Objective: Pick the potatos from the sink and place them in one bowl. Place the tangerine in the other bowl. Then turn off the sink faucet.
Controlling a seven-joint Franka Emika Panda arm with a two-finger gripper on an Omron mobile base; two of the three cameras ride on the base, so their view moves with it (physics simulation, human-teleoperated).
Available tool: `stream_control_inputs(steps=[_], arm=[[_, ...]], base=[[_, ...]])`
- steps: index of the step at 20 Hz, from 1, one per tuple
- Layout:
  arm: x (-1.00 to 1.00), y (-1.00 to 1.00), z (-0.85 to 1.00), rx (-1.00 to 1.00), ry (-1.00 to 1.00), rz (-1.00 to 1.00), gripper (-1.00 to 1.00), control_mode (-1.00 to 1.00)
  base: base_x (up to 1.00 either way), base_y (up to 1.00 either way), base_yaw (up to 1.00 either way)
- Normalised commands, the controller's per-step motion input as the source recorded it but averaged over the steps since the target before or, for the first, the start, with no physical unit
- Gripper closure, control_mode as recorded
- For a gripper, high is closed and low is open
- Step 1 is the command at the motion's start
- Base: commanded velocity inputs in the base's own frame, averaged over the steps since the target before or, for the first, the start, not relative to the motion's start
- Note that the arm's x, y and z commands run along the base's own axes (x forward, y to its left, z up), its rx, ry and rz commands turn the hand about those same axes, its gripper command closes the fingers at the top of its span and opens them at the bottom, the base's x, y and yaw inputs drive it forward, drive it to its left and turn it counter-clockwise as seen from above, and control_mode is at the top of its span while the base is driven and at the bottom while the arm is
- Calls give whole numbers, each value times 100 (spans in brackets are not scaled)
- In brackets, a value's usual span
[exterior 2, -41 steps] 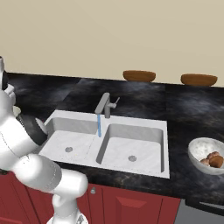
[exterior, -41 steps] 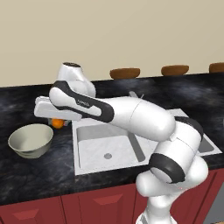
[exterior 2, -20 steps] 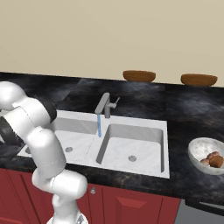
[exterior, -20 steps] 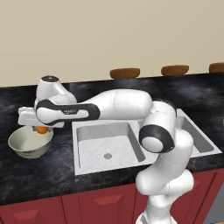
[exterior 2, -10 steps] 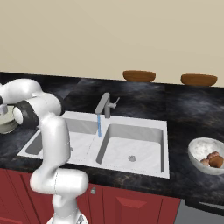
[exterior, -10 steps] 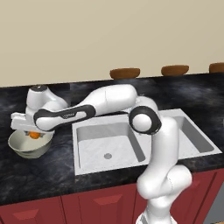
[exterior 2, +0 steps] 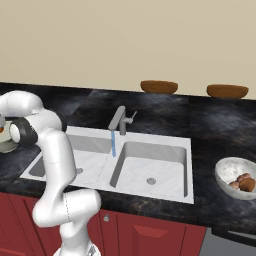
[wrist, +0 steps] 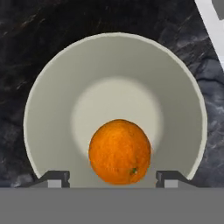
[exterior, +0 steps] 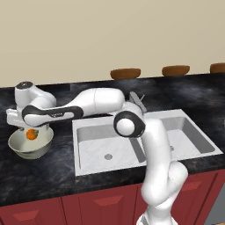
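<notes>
bowl (wrist: 48, 109): glossy, smooth, ceramic-like
tangerine (wrist: 120, 152): finely dimpled peel
counter (exterior: 48, 171): polished dark stone
faucet (exterior 2: 120, 120): brushed grey metal

In the left base view the gripper (exterior: 30, 129) sits at middle left over the bowl (exterior: 30, 147), its fingers mostly hidden behind the hand, and the tangerine (exterior: 31, 135) is partly masked. At the right edge a brown dish (exterior: 218, 67) is cut off. The arm covers only the lower part of the faucet (exterior: 139, 102). In the right base view the left edge crops the bowl, and whether the tangerine is gripped cannot be told
</notes>
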Motion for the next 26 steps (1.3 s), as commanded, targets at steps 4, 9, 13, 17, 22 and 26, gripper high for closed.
stream_control_inputs(steps=[4,9,13,17,22,26], arm=[[23,0,-45,-6,0,-18,-100,-100],[5,-11,15,-1,0,-12,-100,-100],[-35,-52,58,0,0,-8,-100,-100],[-35,-85,18,1,0,-1,-100,-100],[-38,-98,0,12,-7,1,-100,-100],[-27,-100,2,25,-16,8,-100,-100]], base=[[0,0,0],[0,0,0],[0,0,0],[0,0,0],[0,0,0],[0,0,0]])
